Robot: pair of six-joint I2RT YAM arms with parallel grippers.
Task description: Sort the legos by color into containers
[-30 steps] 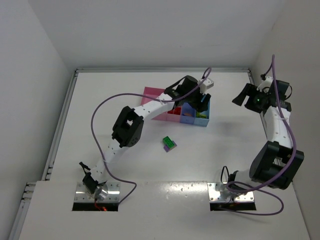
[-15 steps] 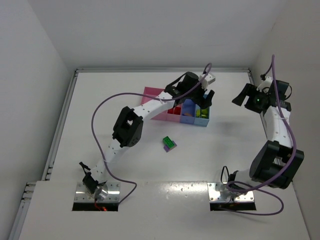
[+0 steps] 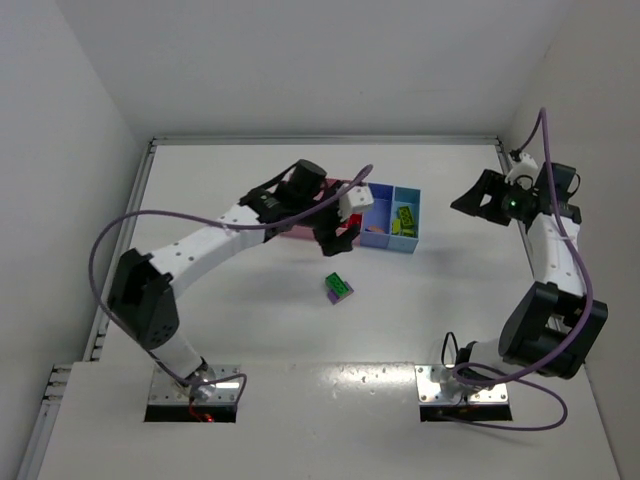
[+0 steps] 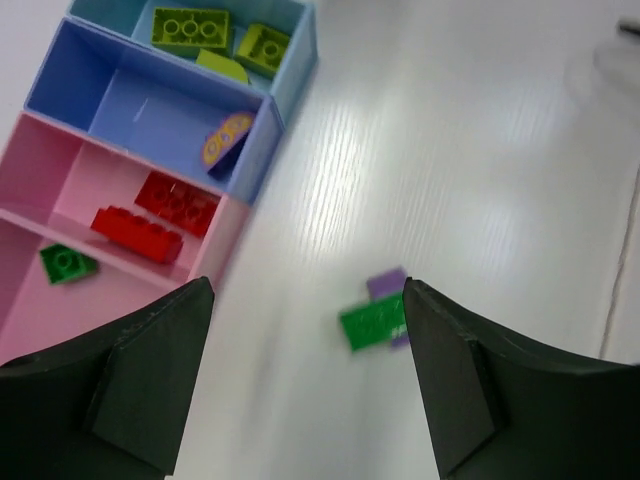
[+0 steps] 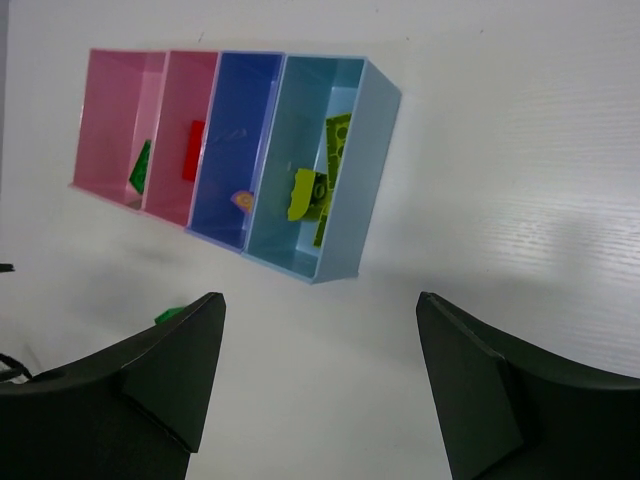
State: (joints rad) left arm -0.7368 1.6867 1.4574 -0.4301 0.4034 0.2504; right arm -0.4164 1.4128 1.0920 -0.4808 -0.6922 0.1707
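Note:
The containers (image 3: 385, 243) stand as a row at the table's middle back. In the left wrist view the light blue bin (image 4: 290, 75) holds yellow-green legos (image 4: 190, 27), the dark blue bin (image 4: 140, 100) an orange piece (image 4: 227, 140), the narrower pink bin red legos (image 4: 150, 215), and the wide pink bin a green lego (image 4: 67, 263). A green lego (image 4: 373, 322) stacked on a purple one (image 4: 386, 284) lies on the table (image 3: 338, 287). My left gripper (image 3: 338, 238) (image 4: 305, 370) hangs open and empty above the table between bins and stack. My right gripper (image 3: 478, 197) (image 5: 320, 380) is open and empty, right of the bins (image 5: 365, 180).
Raised white walls close the table at the back and on both sides. A purple cable (image 3: 130, 225) loops off the left arm. The right arm reaches up along the right wall.
The left arm has swung back from over the blue bins toward the near left, and its gripper now hangs in front of the pink bins. The right gripper has shifted slightly.

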